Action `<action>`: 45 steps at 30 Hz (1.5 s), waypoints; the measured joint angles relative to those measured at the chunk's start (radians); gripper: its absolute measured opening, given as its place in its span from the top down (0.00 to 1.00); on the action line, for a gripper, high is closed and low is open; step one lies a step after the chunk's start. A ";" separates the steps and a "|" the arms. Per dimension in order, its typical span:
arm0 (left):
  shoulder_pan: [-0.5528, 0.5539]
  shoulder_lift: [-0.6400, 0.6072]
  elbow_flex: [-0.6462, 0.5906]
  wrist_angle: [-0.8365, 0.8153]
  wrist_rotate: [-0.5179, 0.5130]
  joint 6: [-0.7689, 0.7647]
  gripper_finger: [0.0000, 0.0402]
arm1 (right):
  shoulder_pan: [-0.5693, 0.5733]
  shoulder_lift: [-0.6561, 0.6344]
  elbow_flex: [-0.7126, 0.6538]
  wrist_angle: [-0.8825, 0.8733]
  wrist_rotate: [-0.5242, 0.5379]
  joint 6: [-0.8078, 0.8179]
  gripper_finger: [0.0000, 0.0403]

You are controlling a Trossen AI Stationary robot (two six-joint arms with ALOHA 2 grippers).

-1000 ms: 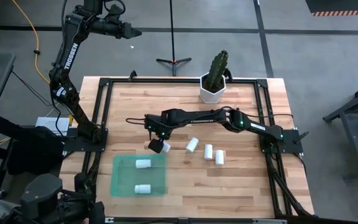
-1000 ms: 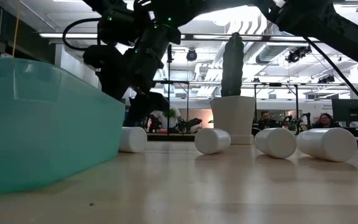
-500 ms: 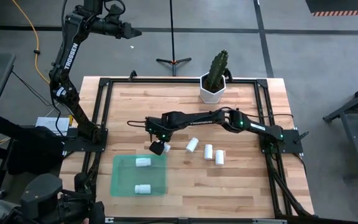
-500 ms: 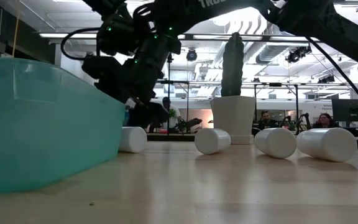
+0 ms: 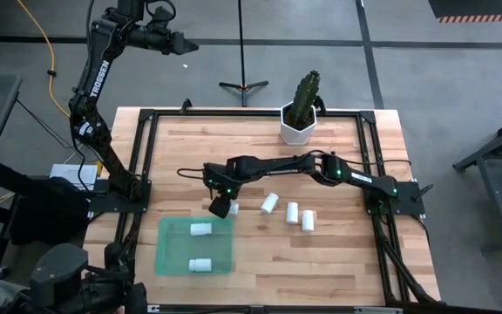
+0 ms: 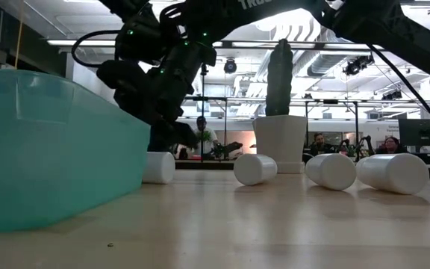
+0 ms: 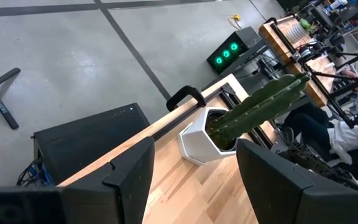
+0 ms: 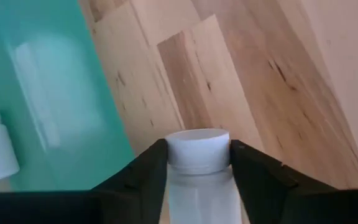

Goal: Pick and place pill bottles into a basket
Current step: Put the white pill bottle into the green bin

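Far left, we see the left gripper (image 5: 184, 46) raised beyond the table's back edge, its jaws standing wide with nothing between them. The green basket (image 5: 171, 232) sits near the front left edge and already has two pill bottles (image 5: 200, 229) lying in it (the second nearer the front). Just past its back right corner the right gripper (image 5: 221, 208) is down on a pill bottle (image 8: 197, 149), both fingers pressed against its sides; the high view hides most of that bottle. Open wood follows, then three loose bottles (image 5: 269, 203) lie mid-table. The cactus pot (image 5: 297, 127) stands at the back edge.
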 joint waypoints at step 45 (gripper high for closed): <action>-0.001 0.000 0.000 -0.080 -0.002 0.019 0.35 | 0.023 0.000 0.000 -0.138 -0.243 -0.274 0.47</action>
